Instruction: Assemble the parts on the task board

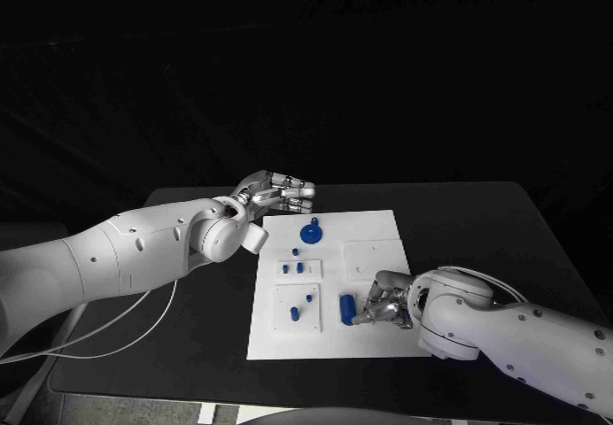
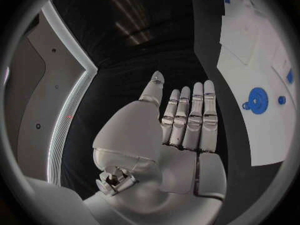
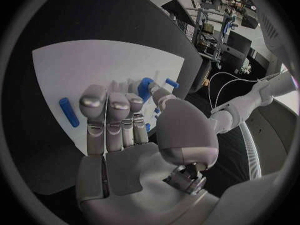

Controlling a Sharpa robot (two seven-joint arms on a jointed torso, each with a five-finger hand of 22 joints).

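while the right hand (image 1: 384,305) is hovering at the task board's (image 1: 370,341) near right edge, fingers curled and holding nothing i can make out, the blue peg (image 1: 347,307) is lying flat beside it, long axis running near-to-far. a clumsy pinch could roll it off onto the counter. the left hand (image 1: 275,193) is waiting past the board's far corner, fingers straight, empty.

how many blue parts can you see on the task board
7 on the task board: a round disc part at the far end, three small pegs mid-board, two pieces in the near-left plate, one long bar by the right hand, which may hide more.
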